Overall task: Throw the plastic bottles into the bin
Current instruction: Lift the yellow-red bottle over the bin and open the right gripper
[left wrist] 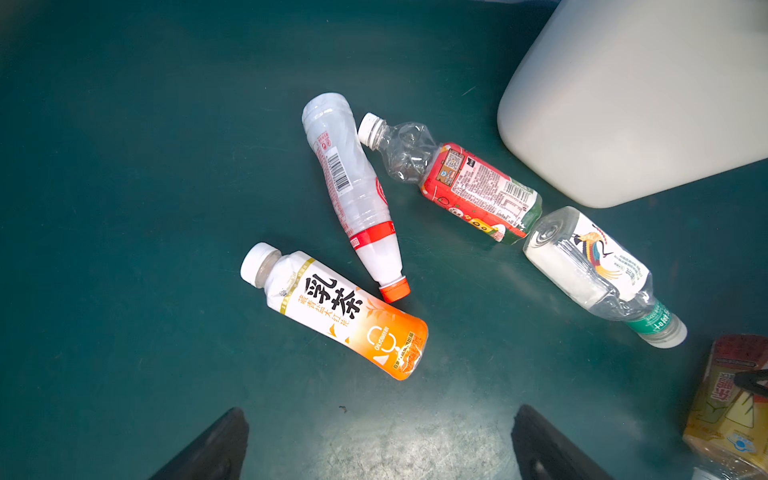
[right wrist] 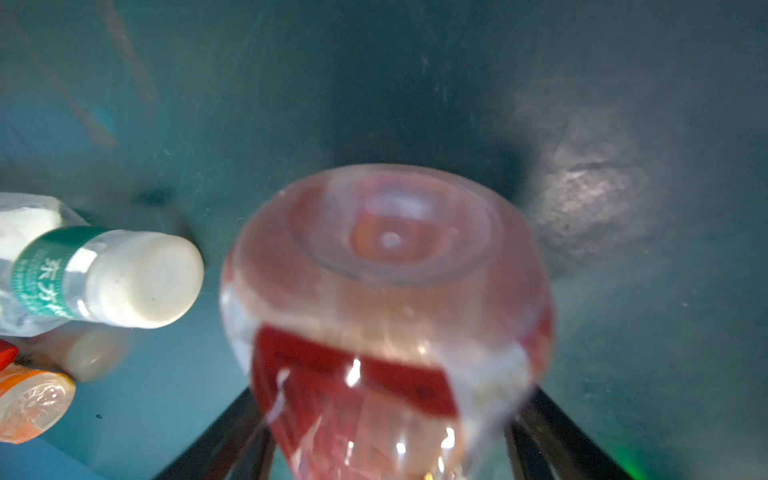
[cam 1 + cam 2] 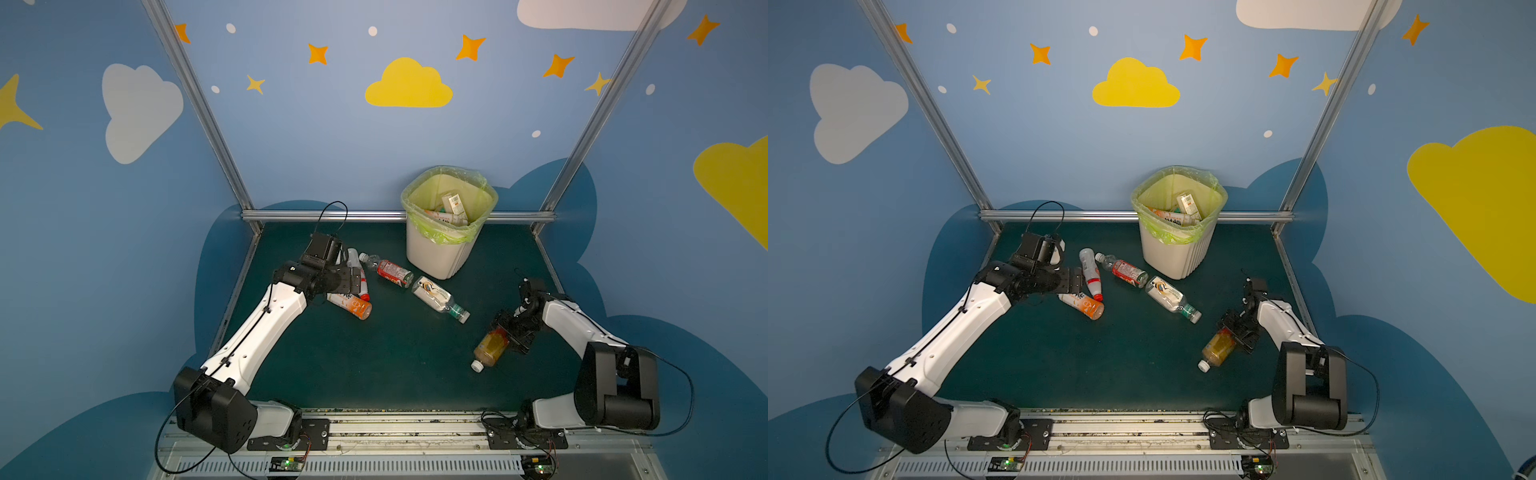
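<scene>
A: Units present?

B: One bin [image 3: 432, 253] at the rear of the table [image 3: 395, 374] (at least two plastic bottles [image 3: 452, 204] inside). Two grippers:
- The left gripper [image 1: 380, 411] is spread wide and empty, near four loose bottles [image 3: 395, 272].
- The right gripper [image 2: 392, 395] straddles one amber bottle [image 3: 490, 347]; grip cannot be confirmed.

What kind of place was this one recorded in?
Probably a robot data-collection booth: aluminium frame, walls painted with clouds and stars, left arm and right arm bolted to a rail at a green table.
</scene>
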